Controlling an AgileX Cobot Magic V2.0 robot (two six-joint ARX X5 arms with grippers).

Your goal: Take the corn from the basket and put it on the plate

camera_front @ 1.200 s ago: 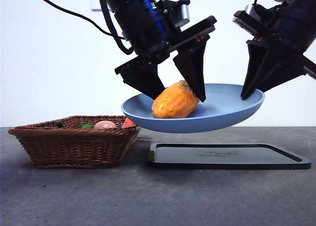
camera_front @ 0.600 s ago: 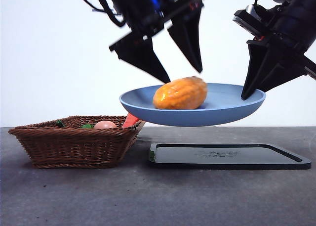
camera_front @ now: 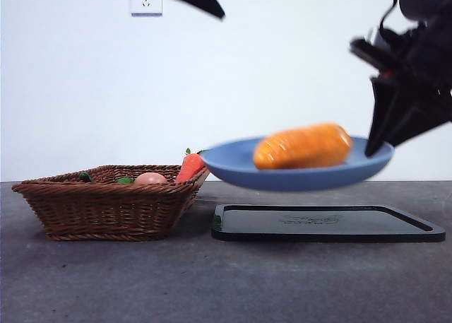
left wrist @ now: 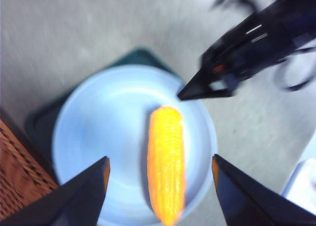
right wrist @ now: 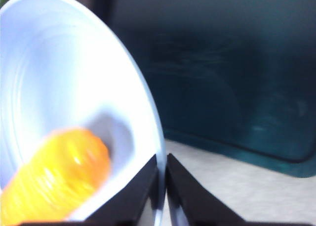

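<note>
While the right end effector point(camera_front: 378, 150) pinches the plate point(camera_front: 233, 164), grey tabletop point(camera_front: 212, 280) meets white wall point(camera_front: 282, 68).

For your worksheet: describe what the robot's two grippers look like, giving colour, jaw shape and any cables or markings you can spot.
Both are black. The left gripper has two wedge-shaped jaws tapering to points. The right gripper is built the same, with pointed jaws, a small red mark on its body and a black cable curling above it. Motion blur hides finer markings.
</note>
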